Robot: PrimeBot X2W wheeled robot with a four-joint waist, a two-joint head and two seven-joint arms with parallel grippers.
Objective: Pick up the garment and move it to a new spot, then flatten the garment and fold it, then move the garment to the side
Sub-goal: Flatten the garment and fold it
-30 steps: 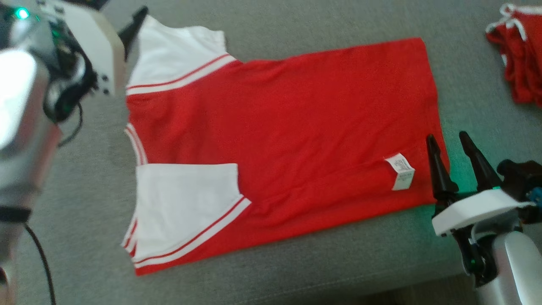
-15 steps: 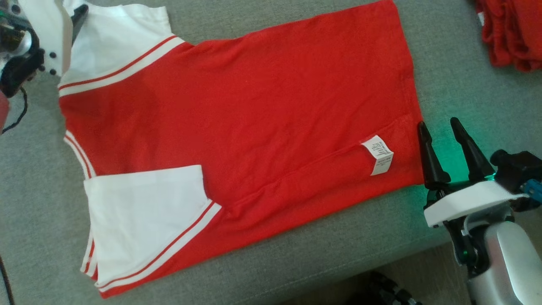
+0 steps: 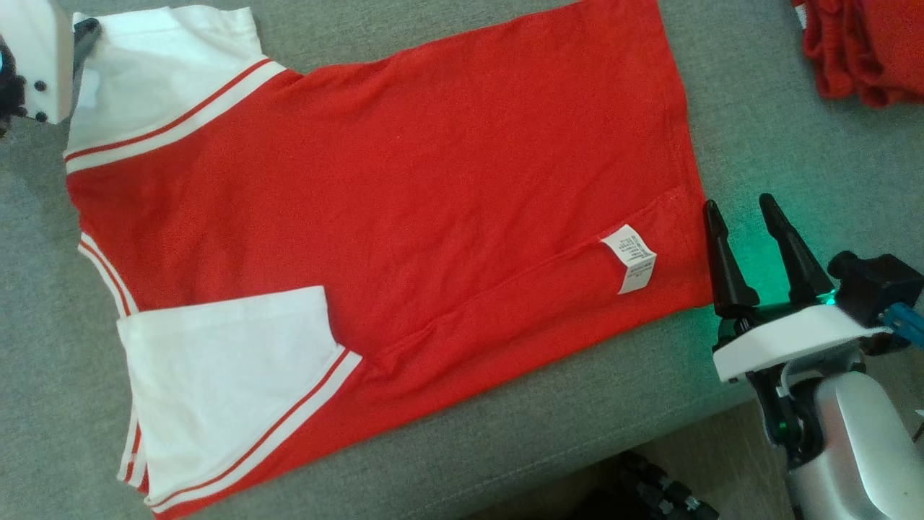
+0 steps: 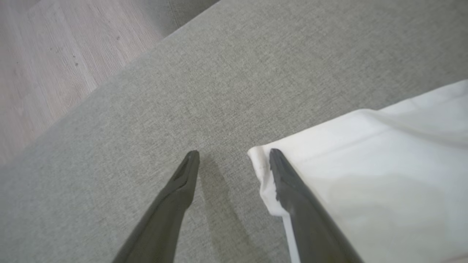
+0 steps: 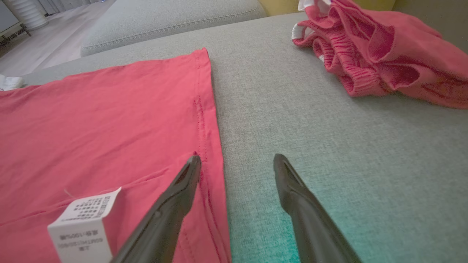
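My right end effector (image 3: 739, 204) has its two fingers spread apart with nothing between them. It sits at the hem end of the garment (image 3: 404, 195). In the right wrist view one finger (image 5: 172, 204) lies over the stitched hem and the other over bare grey sofa cushion (image 5: 329, 120) just off the garment's edge. I cannot tell whether the inner finger touches the cloth. A white care label (image 3: 629, 258) stands up from the garment just inside that hem corner, close to the inner finger. A green glow falls on the cushion beside the hem.

My left end effector (image 4: 234, 152) is at the opposite end of the garment, also open and gripping nothing. One finger crosses the corner of a white sleeve (image 4: 365, 175), the other is over cushion just outside the sleeve's edge.

The garment itself lies spread flat on the cushion, red body with white sleeves trimmed in red and white stripes; the nearer sleeve (image 3: 224, 375) is folded in over the body. Beyond the hem end, well apart from the garment, is a crumpled red pile of clothing (image 3: 859, 50). Wooden floor (image 4: 44, 54) shows past the cushion's edge on the sleeve side.
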